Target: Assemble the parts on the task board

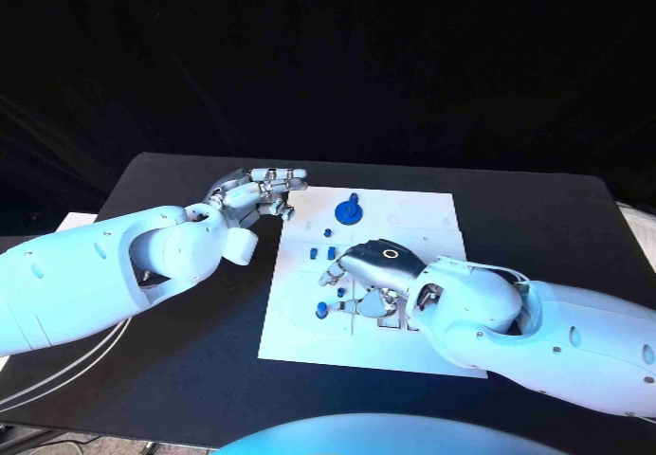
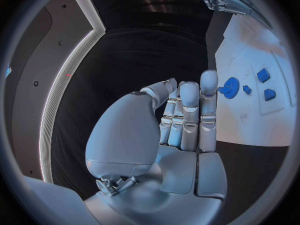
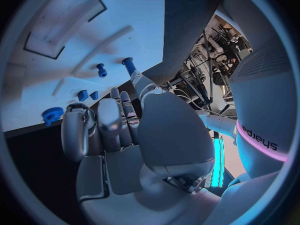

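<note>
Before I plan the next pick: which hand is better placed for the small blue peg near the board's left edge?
Right. The right hand hovers over the board beside the peg; the left hand is off it.

The scene is viewed from above by the head camera, which is aimed down at the black surface (image 1: pixel 547 218) and the white task board (image 1: pixel 410 213) at some distance. The left wrist camera is set close behind the left hand (image 2: pixel 178 130), and the board (image 2: pixel 250 85) is seen past its fingers (image 2: pixel 208 102). The right wrist camera is placed close behind the right hand (image 3: pixel 125 135), over the board (image 3: pixel 131 15). The board and its blue gear (image 1: pixel 349 210) (image 2: pixel 230 88) (image 3: pixel 52 116) are shared by all three views.
</note>
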{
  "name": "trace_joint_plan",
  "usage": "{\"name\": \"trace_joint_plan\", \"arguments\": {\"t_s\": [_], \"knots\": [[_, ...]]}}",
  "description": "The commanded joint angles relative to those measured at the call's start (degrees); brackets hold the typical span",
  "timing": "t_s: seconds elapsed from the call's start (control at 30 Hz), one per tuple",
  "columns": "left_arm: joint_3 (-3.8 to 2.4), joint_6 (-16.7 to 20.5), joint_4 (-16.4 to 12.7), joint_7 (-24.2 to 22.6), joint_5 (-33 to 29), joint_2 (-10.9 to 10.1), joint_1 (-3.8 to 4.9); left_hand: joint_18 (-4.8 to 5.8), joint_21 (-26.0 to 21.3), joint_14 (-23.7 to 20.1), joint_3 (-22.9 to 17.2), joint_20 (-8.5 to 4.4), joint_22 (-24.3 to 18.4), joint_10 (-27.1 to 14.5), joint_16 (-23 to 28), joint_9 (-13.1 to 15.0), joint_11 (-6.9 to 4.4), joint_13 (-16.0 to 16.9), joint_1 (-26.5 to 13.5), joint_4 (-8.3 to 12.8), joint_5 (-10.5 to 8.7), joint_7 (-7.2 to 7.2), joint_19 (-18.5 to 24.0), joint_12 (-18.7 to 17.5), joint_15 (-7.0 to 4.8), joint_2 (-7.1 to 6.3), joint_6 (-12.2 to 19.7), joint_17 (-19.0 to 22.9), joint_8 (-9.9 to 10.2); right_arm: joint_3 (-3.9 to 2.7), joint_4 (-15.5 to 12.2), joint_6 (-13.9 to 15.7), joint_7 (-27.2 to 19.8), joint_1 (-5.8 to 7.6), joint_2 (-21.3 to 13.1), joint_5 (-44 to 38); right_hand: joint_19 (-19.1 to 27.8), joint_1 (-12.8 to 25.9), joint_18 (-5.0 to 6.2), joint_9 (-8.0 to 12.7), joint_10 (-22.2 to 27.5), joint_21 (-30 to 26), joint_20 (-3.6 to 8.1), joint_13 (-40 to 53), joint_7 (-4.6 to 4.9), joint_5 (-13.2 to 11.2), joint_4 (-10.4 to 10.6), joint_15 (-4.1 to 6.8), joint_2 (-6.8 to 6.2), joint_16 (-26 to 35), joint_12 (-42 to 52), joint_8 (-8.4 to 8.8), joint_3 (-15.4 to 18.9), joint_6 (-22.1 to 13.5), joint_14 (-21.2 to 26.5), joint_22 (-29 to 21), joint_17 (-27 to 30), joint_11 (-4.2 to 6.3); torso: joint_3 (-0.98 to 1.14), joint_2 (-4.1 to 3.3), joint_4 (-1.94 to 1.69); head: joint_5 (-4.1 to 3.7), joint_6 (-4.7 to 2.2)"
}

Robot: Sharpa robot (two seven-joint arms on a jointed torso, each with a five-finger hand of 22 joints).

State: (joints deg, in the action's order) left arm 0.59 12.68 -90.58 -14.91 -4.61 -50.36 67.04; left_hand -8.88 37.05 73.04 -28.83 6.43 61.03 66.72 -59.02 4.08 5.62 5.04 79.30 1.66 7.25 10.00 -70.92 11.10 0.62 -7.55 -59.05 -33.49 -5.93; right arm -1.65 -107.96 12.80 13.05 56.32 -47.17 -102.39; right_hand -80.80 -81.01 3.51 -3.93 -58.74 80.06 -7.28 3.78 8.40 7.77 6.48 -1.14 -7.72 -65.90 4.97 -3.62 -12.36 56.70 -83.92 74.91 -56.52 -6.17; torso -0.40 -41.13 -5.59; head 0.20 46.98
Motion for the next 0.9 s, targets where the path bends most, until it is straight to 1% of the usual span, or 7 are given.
{"name": "trace_joint_plan", "arguments": {"t_s": [0.03,0.17,0.33,0.43,0.57,0.67,0.9], "knots": [[-0.03,-1.2,-0.1,-0.1,0.2,-0.1,-0.01,-0.92,-0.3,-0.3,0.4,-0.09,-0.1,-0.4,0.3,-0.1,0.04,0.1,0.0,0.0,0.11,0.30,0.3,0.4,0.00,0.46,0.1,0.1,-0.2,-0.43,-1.4,4.7,0.2,0.72,-3.3,7.0,0.5,0.1,0.28,-0.1,-2.4,-0.2,0.26,0.2,0.29,0.2,0.3,0.31,0.75,0.3,1.1,-0.24,0.7,0.7,-0.3,1.3,0.3,0.48,-0.09,0.07,0.05,-0.88,-0.40],[0.05,-1.2,-0.1,-0.1,0.2,-0.2,-0.01,-0.92,-0.3,-0.3,0.4,-0.09,-0.1,-0.4,0.3,-0.1,0.04,0.1,0.0,0.0,0.11,0.30,0.3,0.4,0.00,0.46,0.1,0.1,-0.2,-0.75,-3.4,4.1,4.2,2.64,-9.8,15.4,-0.8,2.1,-0.19,-0.3,-11.3,1.1,0.97,1.8,0.67,0.1,2.3,1.16,1.08,-1.5,5.2,-0.86,1.9,2.4,-1.0,3.1,-1.7,1.58,-0.18,0.22,0.51,-2.39,-0.93],[0.35,-1.2,-0.3,-0.2,0.2,-0.4,-0.01,-0.92,-0.3,-0.3,0.4,-0.09,-0.1,-0.4,0.3,-0.1,0.04,0.1,0.0,0.0,0.11,0.30,0.3,0.4,0.00,0.46,0.1,0.1,-0.2,-0.55,-6.1,5.4,12.1,3.58,-17.0,19.1,-4.1,6.5,-1.41,-0.6,-22.5,4.6,3.07,7.4,-1.63,5.4,6.2,3.44,0.60,-6.5,12.8,-2.17,5.5,4.4,-2.5,7.6,-7.8,4.37,-0.31,0.35,1.27,-3.79,-1.70],[0.49,-1.2,-0.3,-0.2,0.2,-0.5,-0.02,-0.92,-0.3,-0.3,0.4,-0.09,-0.1,-0.4,0.3,-0.1,0.04,0.1,0.0,0.0,0.11,0.30,0.3,0.4,0.00,0.46,0.1,0.1,-0.2,-0.07,-6.9,5.5,16.2,3.67,-20.0,18.7,-4.9,7.0,-1.72,-0.7,-22.9,5.5,3.86,13.5,-2.23,6.8,7.8,4.06,0.62,-8.0,18.0,-2.59,7.7,4.5,-2.7,8.8,-9.5,4.95,-0.38,0.44,1.82,-4.49,-1.81],[0.62,-1.3,-0.1,-0.1,0.2,-0.4,-0.11,-0.95,-0.5,-0.4,0.5,-0.08,-0.2,-0.5,0.4,-0.1,0.05,0.1,0.0,0.0,0.11,0.30,0.4,0.5,0.02,0.49,0.1,0.3,-0.2,0.60,-8.1,4.5,19.6,3.30,-22.6,17.0,-5.5,7.4,-2.02,-1.2,-20.2,6.3,4.03,42.0,-2.76,10.6,9.1,4.44,2.16,-11.0,42.5,-4.17,12.7,4.2,-3.0,9.9,-13.2,5.12,-0.38,0.56,2.21,-5.11,-1.80],[0.66,-1.4,0.1,-0.1,0.2,-0.3,-0.22,-0.96,-0.5,-0.4,0.5,-0.08,-0.2,-0.5,0.4,-0.1,0.03,0.1,0.1,0.1,0.10,0.28,0.4,0.6,0.01,0.47,0.1,0.3,-0.2,0.92,-8.8,3.6,21.0,2.83,-23.5,16.0,-6.3,8.9,-2.30,-1.9,-21.1,7.1,4.19,52.5,-2.87,10.5,9.9,4.20,2.81,-12.6,51.7,-5.37,15.3,4.6,-3.4,11.0,-15.0,5.19,-0.39,0.65,2.46,-5.15,-1.67],[0.71,-1.5,0.4,-0.1,0.2,-0.3,-0.61,-0.97,-0.5,-0.4,0.6,-0.08,-0.2,-0.5,0.4,-0.1,0.02,0.1,0.1,0.1,0.07,0.27,0.4,0.6,0.01,0.45,0.1,0.3,-0.3,1.31,-10.5,1.5,23.1,1.90,-24.0,14.4,-7.1,10.1,-2.62,-3.6,-22.3,7.8,4.14,63.7,-2.90,9.8,10.2,4.31,3.36,-15.5,61.1,-7.18,19.4,4.4,-3.8,12.1,-18.9,5.35,-0.39,0.72,2.40,-5.07,-1.32]]}}
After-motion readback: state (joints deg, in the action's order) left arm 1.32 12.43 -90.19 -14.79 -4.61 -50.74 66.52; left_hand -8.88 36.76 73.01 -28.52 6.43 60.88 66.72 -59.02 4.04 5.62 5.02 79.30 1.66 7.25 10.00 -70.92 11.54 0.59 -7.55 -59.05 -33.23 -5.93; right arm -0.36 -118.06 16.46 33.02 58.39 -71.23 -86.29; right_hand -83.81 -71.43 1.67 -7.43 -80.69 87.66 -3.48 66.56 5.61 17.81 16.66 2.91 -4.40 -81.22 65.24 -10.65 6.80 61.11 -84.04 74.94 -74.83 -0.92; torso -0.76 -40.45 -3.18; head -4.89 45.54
